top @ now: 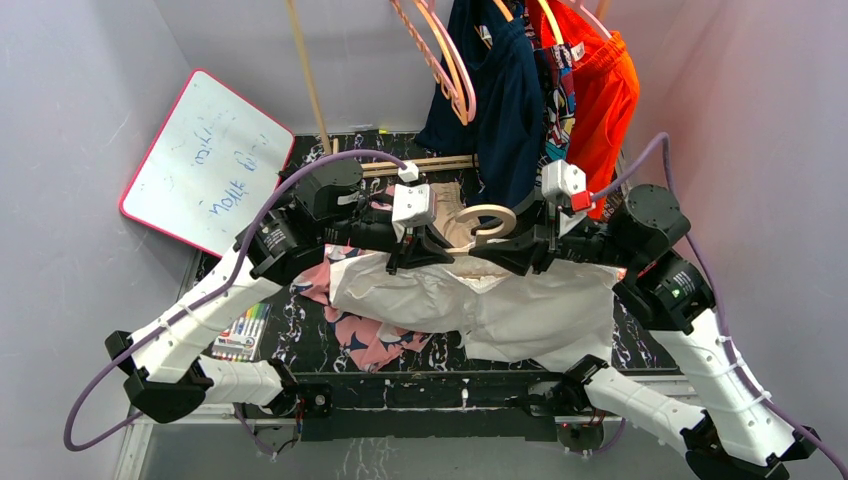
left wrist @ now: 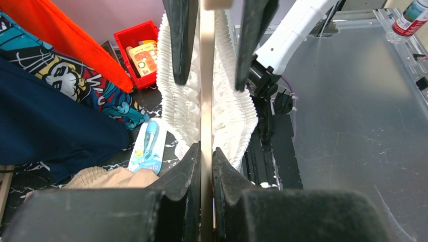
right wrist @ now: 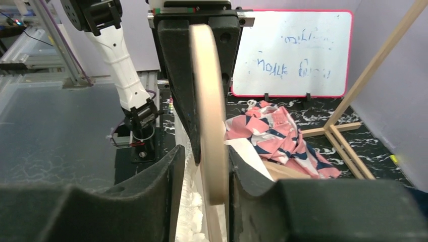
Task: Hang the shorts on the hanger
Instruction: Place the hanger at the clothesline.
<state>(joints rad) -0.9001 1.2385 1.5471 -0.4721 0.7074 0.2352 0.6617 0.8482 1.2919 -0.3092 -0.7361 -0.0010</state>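
Currently found the hanger [top: 490, 222] held aloft, the shorts [top: 480, 305] draped beneath it. Judged light, limp, soft; liable to slide off smooth wood, so best taken at the gathered waistband [left wrist: 227, 108]. Noted left gripper [left wrist: 206, 148] pinched tight on the hanger's edge, right gripper [right wrist: 204, 156] spread, clear of it either side. Gap seen plainly from left wrist only; masked overhead by the wrists.

the shorts [top: 520, 312] drape beneath the hanger [top: 497, 211], above a pink garment [top: 372, 342].
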